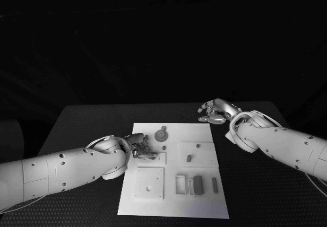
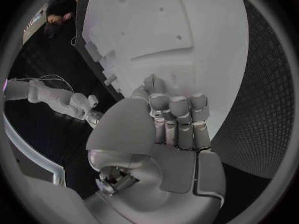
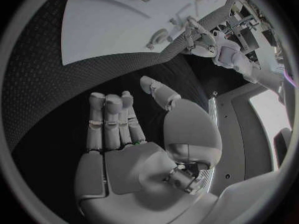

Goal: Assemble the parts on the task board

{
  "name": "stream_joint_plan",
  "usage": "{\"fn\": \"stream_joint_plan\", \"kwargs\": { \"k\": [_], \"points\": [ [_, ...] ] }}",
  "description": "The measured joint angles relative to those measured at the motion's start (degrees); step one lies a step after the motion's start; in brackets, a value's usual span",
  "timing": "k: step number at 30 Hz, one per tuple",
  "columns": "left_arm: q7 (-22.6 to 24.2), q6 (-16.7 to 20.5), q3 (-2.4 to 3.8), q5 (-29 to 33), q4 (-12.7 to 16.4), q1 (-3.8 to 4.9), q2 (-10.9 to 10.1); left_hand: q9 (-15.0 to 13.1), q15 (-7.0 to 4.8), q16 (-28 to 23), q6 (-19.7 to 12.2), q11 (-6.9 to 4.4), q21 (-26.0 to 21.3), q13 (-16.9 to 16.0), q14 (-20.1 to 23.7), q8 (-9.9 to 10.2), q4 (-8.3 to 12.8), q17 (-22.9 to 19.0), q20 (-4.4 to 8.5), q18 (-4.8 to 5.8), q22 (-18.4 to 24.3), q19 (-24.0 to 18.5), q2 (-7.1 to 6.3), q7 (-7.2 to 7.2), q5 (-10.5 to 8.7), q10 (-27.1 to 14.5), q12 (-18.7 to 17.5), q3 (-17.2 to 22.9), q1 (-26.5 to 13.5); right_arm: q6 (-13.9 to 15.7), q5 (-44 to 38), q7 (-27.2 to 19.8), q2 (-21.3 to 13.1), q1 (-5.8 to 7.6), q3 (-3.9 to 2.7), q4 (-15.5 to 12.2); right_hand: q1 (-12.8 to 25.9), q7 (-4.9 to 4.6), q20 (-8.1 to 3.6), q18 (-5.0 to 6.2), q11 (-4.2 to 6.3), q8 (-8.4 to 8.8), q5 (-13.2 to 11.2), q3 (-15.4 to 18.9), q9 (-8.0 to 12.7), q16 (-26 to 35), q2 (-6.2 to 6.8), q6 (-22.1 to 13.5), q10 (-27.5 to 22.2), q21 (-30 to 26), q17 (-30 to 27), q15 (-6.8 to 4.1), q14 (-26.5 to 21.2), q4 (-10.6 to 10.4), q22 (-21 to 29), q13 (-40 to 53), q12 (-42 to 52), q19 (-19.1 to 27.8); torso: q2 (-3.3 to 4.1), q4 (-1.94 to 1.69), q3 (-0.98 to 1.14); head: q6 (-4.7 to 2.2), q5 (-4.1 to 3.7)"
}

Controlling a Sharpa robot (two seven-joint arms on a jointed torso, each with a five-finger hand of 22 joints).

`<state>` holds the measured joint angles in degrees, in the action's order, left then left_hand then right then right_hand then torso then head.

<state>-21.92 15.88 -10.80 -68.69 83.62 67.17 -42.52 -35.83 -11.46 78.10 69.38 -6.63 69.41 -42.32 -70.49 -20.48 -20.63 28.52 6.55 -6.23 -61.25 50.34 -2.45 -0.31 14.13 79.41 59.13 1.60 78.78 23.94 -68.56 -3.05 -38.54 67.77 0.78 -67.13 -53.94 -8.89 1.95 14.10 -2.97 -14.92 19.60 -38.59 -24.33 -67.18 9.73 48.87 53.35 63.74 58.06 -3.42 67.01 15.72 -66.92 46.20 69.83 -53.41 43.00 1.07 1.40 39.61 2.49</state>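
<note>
Robot lab; black table (image 1: 89, 123), dark backdrop, white task board (image 1: 153, 208)

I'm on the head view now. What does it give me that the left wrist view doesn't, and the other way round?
Head view alone: the whole task board with its layout, a round grey part near the far edge, a dark block by the near right slots, and the right hand over the black table beyond the board's far right corner. Left wrist view alone: the left hand's palm side, fingers curled, nothing visible in them. Both: the left hand over the board's left side.
</note>
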Motion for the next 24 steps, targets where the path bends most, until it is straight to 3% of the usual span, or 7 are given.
{"fn": "stream_joint_plan", "kwargs": {
  "k": [5,12,19,24],
  "points": [
    [0.0,-0.1,0.21,1.1,-0.1,-0.04,0.0,-0.2,0.0,0.0,0.2,0.09,0.4,0.0,0.0,-0.5,-0.1,0.0,0.0,0.0,0.0,-0.4,-0.44,-0.21,-0.23,-0.1,0.3,0.8,0.4,0.0,0.0,0.0,0.0,0.0,0.0,0.0,0.0,0.01,0.0,0.0,0.0,0.0,0.0,0.0,0.0,0.0,0.0,0.0,0.0,0.0,0.0,0.0,0.0,0.0,0.1,0.0,0.0,0.0,-0.02,0.0,0.0,-0.04,0.04],
    [-0.1,-0.6,1.4,2.3,-0.3,0.21,0.1,-0.3,0.04,0.0,0.2,0.07,0.7,0.0,0.0,-0.7,-0.1,0.0,-0.14,0.0,0.0,-0.5,-0.8,-0.21,-0.44,-0.1,0.3,0.8,0.8,0.0,0.0,0.0,0.0,0.0,0.0,0.0,0.0,0.08,0.0,0.0,0.0,0.0,0.3,0.0,0.0,0.0,0.0,0.1,0.0,0.0,0.0,0.0,0.0,0.0,0.1,-0.1,0.0,0.0,-0.02,0.02,0.03,-0.09,0.12],
    [-0.5,-1.9,1.55,4.2,-0.4,1.5,0.1,-0.3,0.15,0.3,0.5,0.07,0.9,0.0,-0.1,-1.1,-0.1,0.0,-0.21,0.0,-0.1,-1.0,-1.16,-0.53,0.73,-0.1,0.5,0.9,1.2,0.0,0.0,0.0,0.0,0.0,0.0,0.0,0.0,0.11,0.0,0.0,0.0,0.0,0.3,0.0,0.0,0.0,0.0,0.1,0.0,0.0,-0.1,0.0,0.0,0.0,0.0,-0.1,0.0,0.0,-0.04,0.04,0.07,-0.13,0.24],
    [-0.8,-3.2,1.56,6.5,-0.6,1.88,0.2,-0.3,0.24,0.3,0.5,0.07,0.9,0.0,-0.1,-1.3,-0.2,0.0,-0.26,0.14,-0.1,-1.1,-1.33,-0.53,1.3,-0.1,0.5,0.9,1.3,0.0,0.0,0.0,0.0,0.0,0.0,0.0,0.0,0.03,0.0,0.0,0.0,0.0,0.6,0.0,0.0,0.0,0.0,0.3,0.0,0.0,-0.1,0.0,0.0,0.0,0.0,-0.1,0.0,0.0,-0.04,0.01,0.04,-0.13,0.26]
  ]
}}
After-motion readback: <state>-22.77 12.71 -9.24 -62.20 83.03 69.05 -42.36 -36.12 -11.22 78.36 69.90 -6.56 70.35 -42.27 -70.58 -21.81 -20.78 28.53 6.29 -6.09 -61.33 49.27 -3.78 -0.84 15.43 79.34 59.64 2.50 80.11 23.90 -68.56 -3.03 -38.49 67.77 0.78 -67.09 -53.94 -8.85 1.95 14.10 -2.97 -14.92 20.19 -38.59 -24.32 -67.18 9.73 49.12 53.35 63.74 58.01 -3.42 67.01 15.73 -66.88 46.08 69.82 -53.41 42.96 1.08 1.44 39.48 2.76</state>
